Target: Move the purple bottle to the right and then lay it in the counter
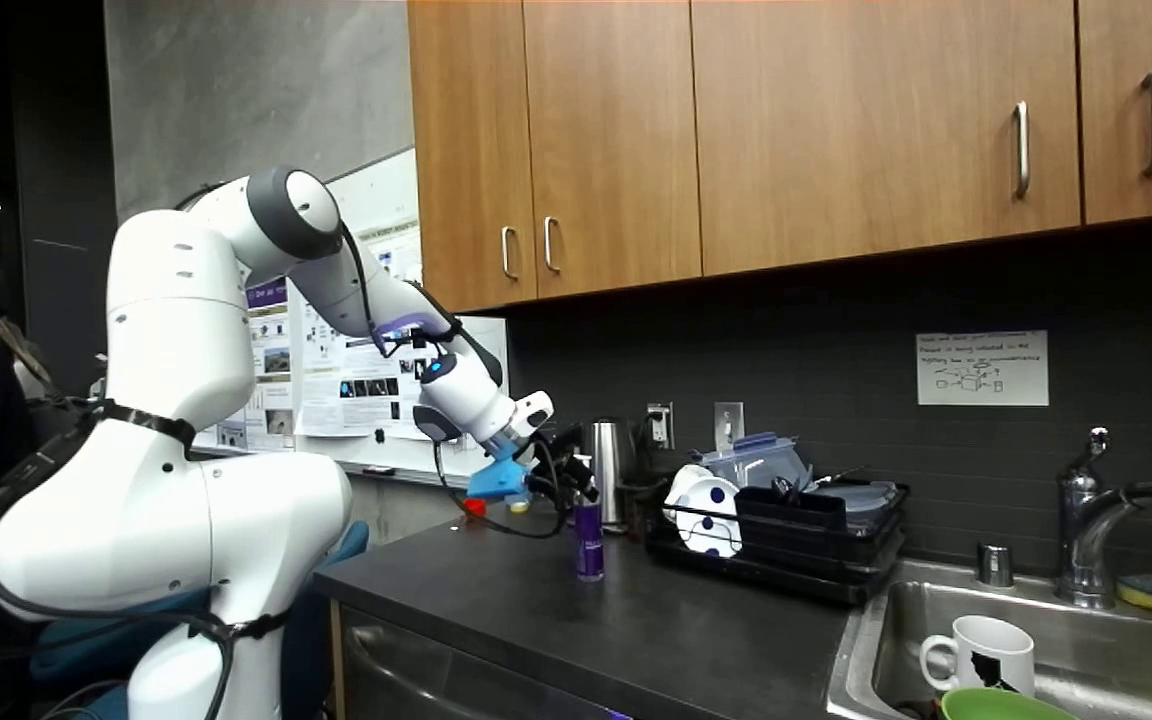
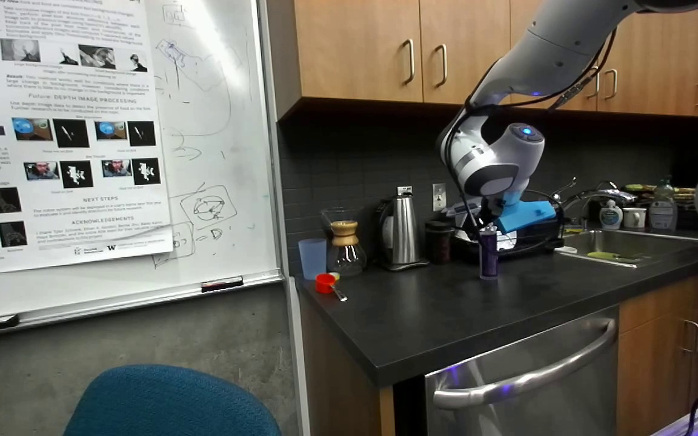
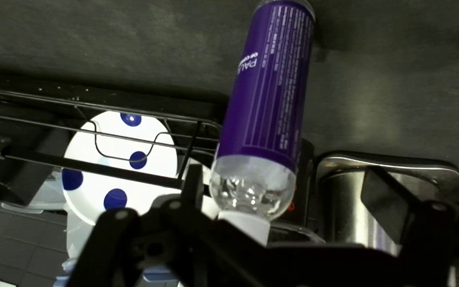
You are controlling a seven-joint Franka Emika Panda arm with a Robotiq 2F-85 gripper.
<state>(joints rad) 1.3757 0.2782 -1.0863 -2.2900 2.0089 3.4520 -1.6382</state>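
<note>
Black, angular, hard-shelled claw (image 3: 283, 182), spread wide apart, at a slim, cylindrical, purple plastic bottle (image 3: 267, 95).
Upright on the flat, dark-grey, hard tabletop (image 2: 415, 318), with its neck seemingly inside the gap — so centre before squeezing, taking up slack toward the shiny, cylindrical steel canister (image 3: 343, 207). Then grip lightly, shift right clear of the black, boxy wire dish rack (image 1: 796, 555) — and tip slowly until flat.
</note>
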